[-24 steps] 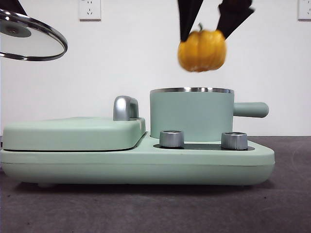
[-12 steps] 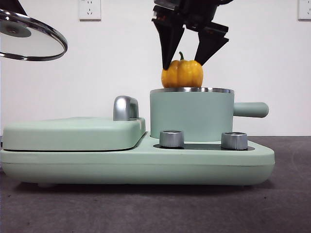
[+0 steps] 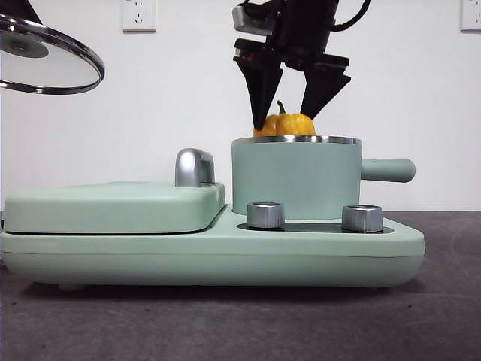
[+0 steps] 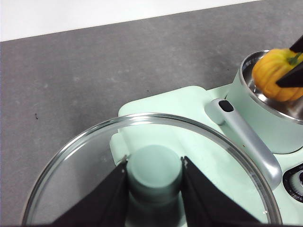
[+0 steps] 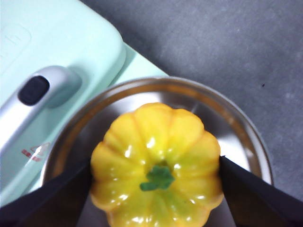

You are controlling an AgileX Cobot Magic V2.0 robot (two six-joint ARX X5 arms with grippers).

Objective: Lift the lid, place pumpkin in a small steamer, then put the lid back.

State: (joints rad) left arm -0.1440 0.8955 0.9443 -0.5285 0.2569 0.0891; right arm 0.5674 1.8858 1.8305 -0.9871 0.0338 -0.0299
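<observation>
We see the left gripper clamped on the lid knob, lid held up far left. Right gripper clamped on the pumpkin, half sunk inside the steamer rim.

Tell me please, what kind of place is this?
Probably a lab or test bench staged as a kitchen, not a real one: a mint-green cooker with a steamer on a bare dark table, a plain white wall with sockets, and a toy pumpkin.
</observation>
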